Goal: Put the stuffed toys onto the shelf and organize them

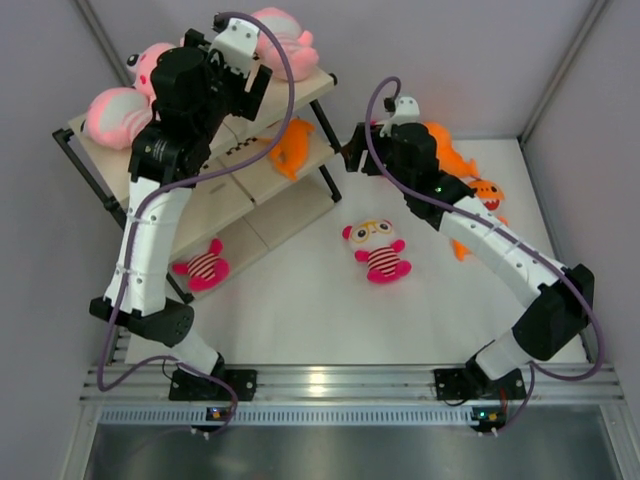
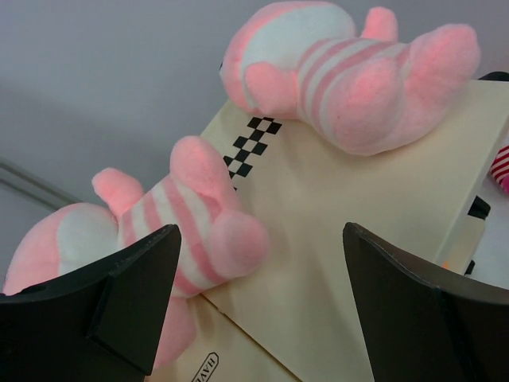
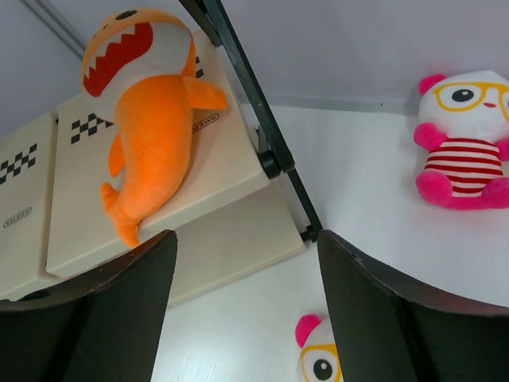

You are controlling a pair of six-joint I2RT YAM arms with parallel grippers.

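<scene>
The shelf (image 1: 262, 184) stands at the back left. Three pale pink striped toys lie on its top board: two at the left (image 1: 115, 115) (image 1: 150, 62) and one at the right (image 1: 287, 35). An orange shark (image 1: 290, 148) lies on the middle board. My left gripper (image 1: 258, 88) is open and empty above the top board (image 2: 342, 207), between two pink toys (image 2: 179, 215) (image 2: 350, 72). My right gripper (image 1: 354, 150) is open and empty beside the shelf's right end, facing the shark (image 3: 147, 111). Two magenta striped dolls (image 1: 378, 250) (image 1: 203, 267) lie on the table.
Two orange fish toys (image 1: 450, 150) (image 1: 487, 195) lie at the back right, partly behind my right arm. The shelf's black frame post (image 3: 262, 127) runs close in front of my right gripper (image 3: 246, 235). Grey walls close in the table on three sides.
</scene>
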